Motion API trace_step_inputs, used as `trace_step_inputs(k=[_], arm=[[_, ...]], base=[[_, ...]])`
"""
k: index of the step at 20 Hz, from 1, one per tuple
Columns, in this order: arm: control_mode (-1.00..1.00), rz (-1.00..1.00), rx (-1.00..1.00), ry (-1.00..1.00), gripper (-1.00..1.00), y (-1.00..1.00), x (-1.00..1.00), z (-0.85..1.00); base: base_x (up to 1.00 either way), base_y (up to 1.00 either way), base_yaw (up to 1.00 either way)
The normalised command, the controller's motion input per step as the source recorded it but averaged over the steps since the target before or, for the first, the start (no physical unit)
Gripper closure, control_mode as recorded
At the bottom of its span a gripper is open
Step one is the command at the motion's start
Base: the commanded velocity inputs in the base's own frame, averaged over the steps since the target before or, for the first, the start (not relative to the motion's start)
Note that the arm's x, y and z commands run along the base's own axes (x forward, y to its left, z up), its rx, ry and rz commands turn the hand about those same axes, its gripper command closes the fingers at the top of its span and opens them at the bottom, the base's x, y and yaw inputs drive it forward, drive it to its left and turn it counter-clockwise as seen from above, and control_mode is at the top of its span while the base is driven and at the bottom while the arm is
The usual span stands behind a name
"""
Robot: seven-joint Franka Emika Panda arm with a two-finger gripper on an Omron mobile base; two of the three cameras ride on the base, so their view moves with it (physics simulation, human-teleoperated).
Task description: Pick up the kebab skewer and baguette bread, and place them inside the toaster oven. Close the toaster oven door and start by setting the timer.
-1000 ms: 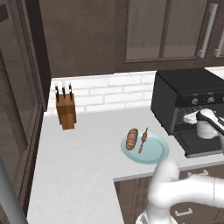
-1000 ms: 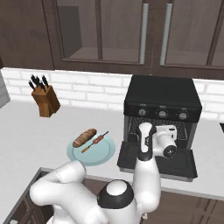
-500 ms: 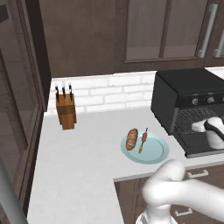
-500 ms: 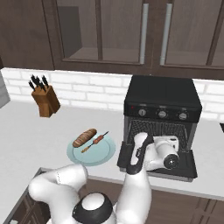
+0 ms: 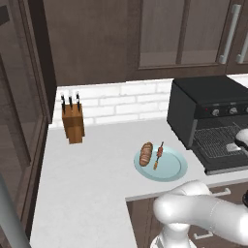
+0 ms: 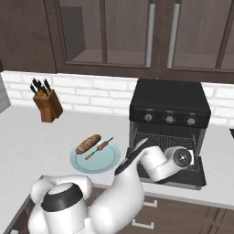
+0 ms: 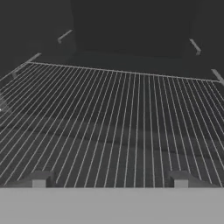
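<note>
1. Claw [image 7: 109, 181] first: its two small dark fingertips [image 7: 39, 179] stand well apart at the bottom of the hand view, spread and pinching nothing, aimed into the oven over the thin wire rack [image 7: 113, 118].
2. Food next: the short plump golden-brown baguette bread [image 5: 146, 153] and the thin kebab skewer with reddish-orange chunks [image 5: 158, 154] lie side by side, a little apart, on the round pale blue plate [image 5: 174, 170], which rests on the smooth light grey countertop [image 5: 87, 179], just left of the oven.
3. Judgement on the step: nothing is loaded yet, so the claw should back out of the oven mouth, swing left and come down over the plate. The skewer is slim and low; fingers should close across its chunky middle, not the bare stick. The loaf is rounder and should suit a grip across its narrow width.
4. Oven behind: the boxy matte-black toaster oven [image 6: 169, 98] has small round knobs [image 6: 169, 119] under its top, and its black-framed toaster oven door [image 6: 180, 177] hangs dropped open.
5. Far back: a brown wooden knife block [image 5: 72, 123] stands against the white brick wall [image 5: 121, 99].
</note>
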Motion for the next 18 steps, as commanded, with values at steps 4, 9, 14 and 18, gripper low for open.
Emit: trace_step_inputs(k=[4,9,14,18], arm=[[-1.0,0.0,-0.02,0.17,-1.0,-0.03,-0.59,0.64],[-1.0,-0.06,-0.01,0.03,-1.0,0.96,-0.32,0.96],[-1.0,-0.24,-0.01,0.06,-1.0,1.0,-0.33,0.44],[-1.0,-0.31,0.0,0.08,-1.0,1.0,-0.23,0.01]], base=[[0.0,0.0,0.0],[0.0,0.0,0.0],[0.0,0.0,0.0],[0.0,0.0,0.0]])
